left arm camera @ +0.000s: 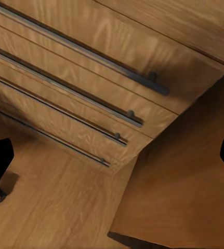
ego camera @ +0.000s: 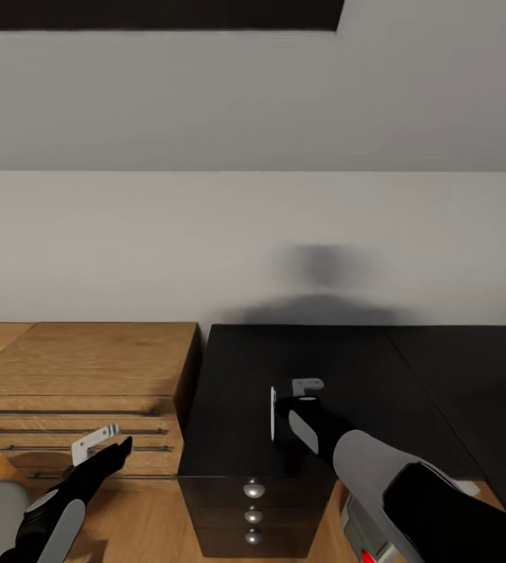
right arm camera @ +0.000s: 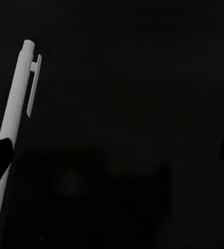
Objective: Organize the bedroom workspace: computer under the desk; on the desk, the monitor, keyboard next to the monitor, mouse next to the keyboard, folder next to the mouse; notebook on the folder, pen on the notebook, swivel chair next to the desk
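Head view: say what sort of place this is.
Probably a bedroom or home-office corner: a glossy black desk with a knobbed drawer unit stands against a plain white wall, beside a light wooden drawer chest. A white pen lies on the desk.

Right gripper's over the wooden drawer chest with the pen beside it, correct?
Not quite: the right gripper is over the black desk, not the wooden drawer chest. The head view shows it, with the pen lying beside it on the desk.

Right gripper [ego camera: 290, 395] and left gripper [ego camera: 105, 442], jaws spread, reach forward.
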